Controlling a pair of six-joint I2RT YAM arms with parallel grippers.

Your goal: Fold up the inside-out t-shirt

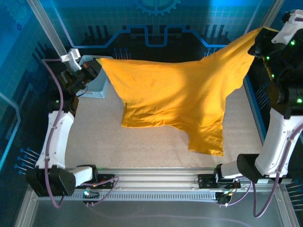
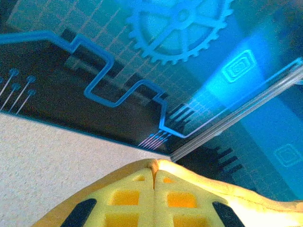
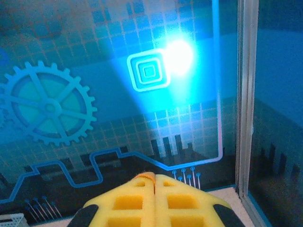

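The mustard-yellow inside-out t-shirt [image 1: 180, 94] hangs stretched above the table between both arms, its plain side showing, with its lower hem and one sleeve drooping toward the tabletop. My left gripper [image 1: 97, 66] is shut on the shirt's left corner at the back left. My right gripper [image 1: 259, 41] is shut on the opposite corner, raised high at the back right. In the left wrist view the yellow fingers [image 2: 137, 198] press together with a fold of cloth [image 2: 152, 165] pinched at their tips. The right wrist view shows closed fingers [image 3: 137, 201] with an orange cloth edge [image 3: 144, 176] at the tips.
A light grey lattice basket [image 1: 97, 87] stands at the back left, just under the left gripper. The speckled tabletop [image 1: 94, 137] lies below the shirt. Blue printed walls enclose the back and sides, and a metal rail [image 1: 156, 177] runs along the near edge.
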